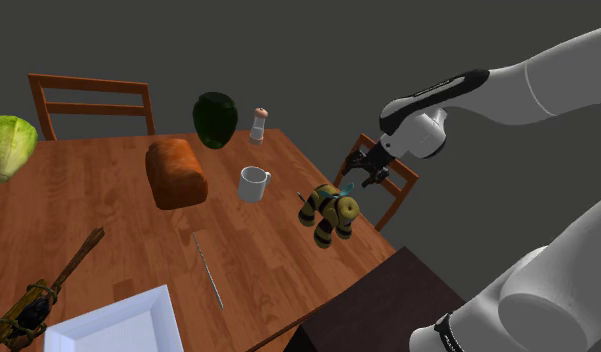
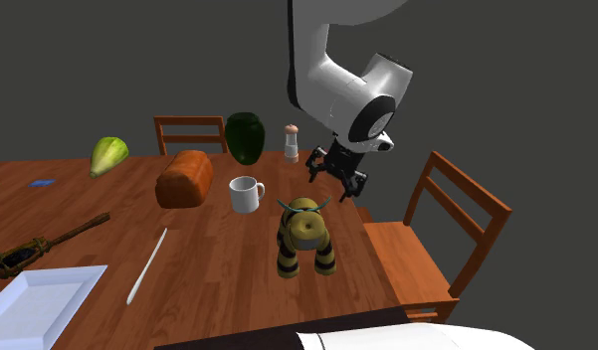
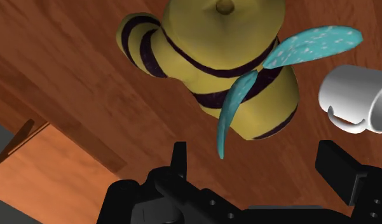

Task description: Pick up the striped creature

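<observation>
The striped creature is a yellow bee toy [image 1: 329,212] with dark bands and blue wings, standing near the wooden table's edge [image 1: 373,252] on the shoulder view's right. It also stands in front of the mug in the second exterior view [image 2: 304,237]. My black gripper [image 1: 366,170] hovers just above and beyond the toy, over the table's edge [image 2: 336,177]. In the wrist view the gripper [image 3: 255,156] is open, its fingers [image 3: 178,156] wide apart, and the bee [image 3: 208,57] lies ahead of them, untouched, one blue wing reaching toward the gap.
A white mug [image 1: 253,184] stands close to the bee. A brown loaf [image 1: 175,172], a dark green vase [image 1: 215,120] and a shaker [image 1: 257,125] sit farther back. A chair [image 1: 392,185] is tucked under the gripper. A white tray [image 1: 113,325] and a thin rod [image 1: 208,270] lie near the front.
</observation>
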Motion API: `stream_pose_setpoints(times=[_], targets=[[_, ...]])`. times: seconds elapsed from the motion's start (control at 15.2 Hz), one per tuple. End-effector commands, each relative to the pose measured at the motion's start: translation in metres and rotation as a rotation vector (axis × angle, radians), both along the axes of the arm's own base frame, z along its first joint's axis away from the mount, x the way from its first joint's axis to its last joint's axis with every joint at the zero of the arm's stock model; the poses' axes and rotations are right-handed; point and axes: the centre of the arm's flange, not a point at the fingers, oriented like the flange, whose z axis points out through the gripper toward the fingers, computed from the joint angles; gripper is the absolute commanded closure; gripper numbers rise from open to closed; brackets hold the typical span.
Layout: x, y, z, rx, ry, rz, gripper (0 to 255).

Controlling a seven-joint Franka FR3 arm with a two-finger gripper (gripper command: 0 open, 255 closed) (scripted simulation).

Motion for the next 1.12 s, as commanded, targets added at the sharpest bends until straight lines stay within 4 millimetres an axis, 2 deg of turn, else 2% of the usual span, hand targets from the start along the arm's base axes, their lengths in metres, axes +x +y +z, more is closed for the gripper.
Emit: stream_pose_setpoints(times=[0.0,0.4,0.53,0.59,1.06], targets=[[0.006,-0.006,-0.014,0.006,-0.007,-0.023,0],[0.006,-0.006,-0.046,0.006,-0.007,-0.023,0],[0.006,-0.006,-0.049,0.006,-0.007,-0.023,0],[0.006,-0.006,-0.05,0.006,-0.007,-0.024,255],[0.006,-0.006,-0.049,0.006,-0.007,-0.024,255]])
